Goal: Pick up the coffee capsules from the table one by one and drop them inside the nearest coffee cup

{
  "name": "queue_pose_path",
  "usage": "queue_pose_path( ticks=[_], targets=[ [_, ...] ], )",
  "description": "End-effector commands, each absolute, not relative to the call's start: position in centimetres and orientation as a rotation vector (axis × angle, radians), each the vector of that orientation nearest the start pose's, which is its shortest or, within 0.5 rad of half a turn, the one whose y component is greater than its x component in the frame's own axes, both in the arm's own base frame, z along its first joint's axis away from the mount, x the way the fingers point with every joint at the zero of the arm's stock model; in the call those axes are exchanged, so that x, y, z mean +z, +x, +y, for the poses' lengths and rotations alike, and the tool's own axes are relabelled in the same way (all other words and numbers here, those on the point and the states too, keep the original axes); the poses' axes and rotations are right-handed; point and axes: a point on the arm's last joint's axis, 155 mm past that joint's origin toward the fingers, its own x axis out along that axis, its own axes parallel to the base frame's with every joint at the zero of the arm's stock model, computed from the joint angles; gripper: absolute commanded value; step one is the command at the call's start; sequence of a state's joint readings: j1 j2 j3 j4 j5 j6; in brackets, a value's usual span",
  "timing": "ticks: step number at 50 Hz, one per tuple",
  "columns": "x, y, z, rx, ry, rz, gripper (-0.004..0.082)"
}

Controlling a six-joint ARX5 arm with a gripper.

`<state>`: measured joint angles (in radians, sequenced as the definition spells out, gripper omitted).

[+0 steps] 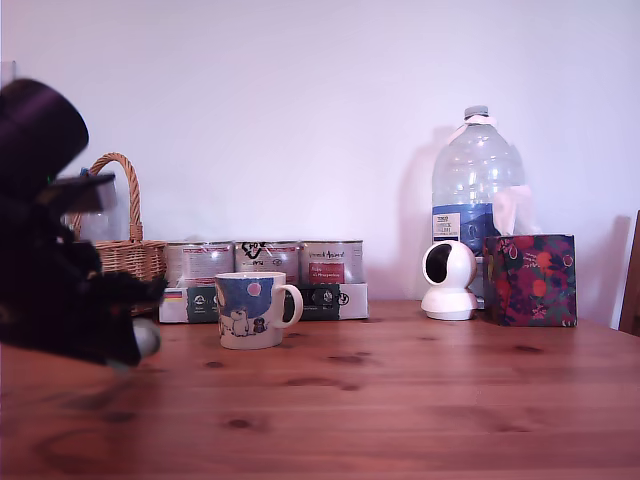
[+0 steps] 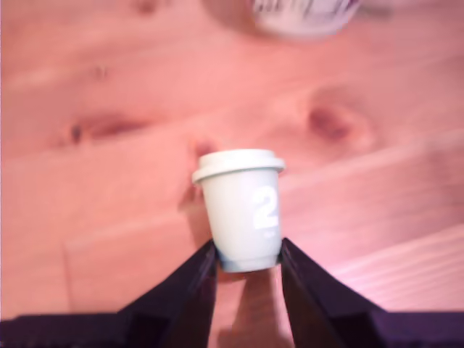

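A pale grey-green coffee capsule (image 2: pixel 239 210) with a white "2" on its side is pinched at its narrow end between my gripper's (image 2: pixel 246 255) two dark fingers. Its rimmed end points away from the wrist, over the reddish-brown table (image 2: pixel 109 87). In the exterior view the blurred black arm fills the exterior view's left, and the gripper (image 1: pixel 140 338) holds the capsule (image 1: pixel 148 337) just above the wood. The coffee cup (image 1: pixel 252 310), white with a blue night scene, stands to the exterior view's right of the gripper. A blurred white shape (image 2: pixel 304 14) at the wrist view's edge looks like the cup.
Behind the cup, silver tins (image 1: pixel 268 262) sit on a flat box. A wicker basket (image 1: pixel 125 250) stands at the back on the exterior view's left. A white round camera (image 1: pixel 448 280), a large water bottle (image 1: pixel 477 190) and a patterned tissue box (image 1: pixel 530 280) line the back right.
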<state>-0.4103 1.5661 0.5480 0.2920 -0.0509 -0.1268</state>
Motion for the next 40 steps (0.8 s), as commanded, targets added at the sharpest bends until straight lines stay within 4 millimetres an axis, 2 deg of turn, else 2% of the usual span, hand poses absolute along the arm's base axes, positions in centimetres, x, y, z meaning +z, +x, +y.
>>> queue_pose_path(
  ticks=[1, 11, 21, 28, 40],
  targets=[
    [4.8, 36.2, -14.9, -0.324, 0.050, 0.659, 0.0161],
    [8.9, 35.9, -15.5, -0.386, 0.072, 0.560, 0.0161],
    [11.5, 35.4, -15.3, -0.389, 0.061, 0.507, 0.0161],
    [12.6, 35.3, -15.3, -0.390, 0.056, 0.483, 0.0161],
    [12.7, 34.7, -16.5, -0.462, 0.040, 0.491, 0.0163]
  ],
)
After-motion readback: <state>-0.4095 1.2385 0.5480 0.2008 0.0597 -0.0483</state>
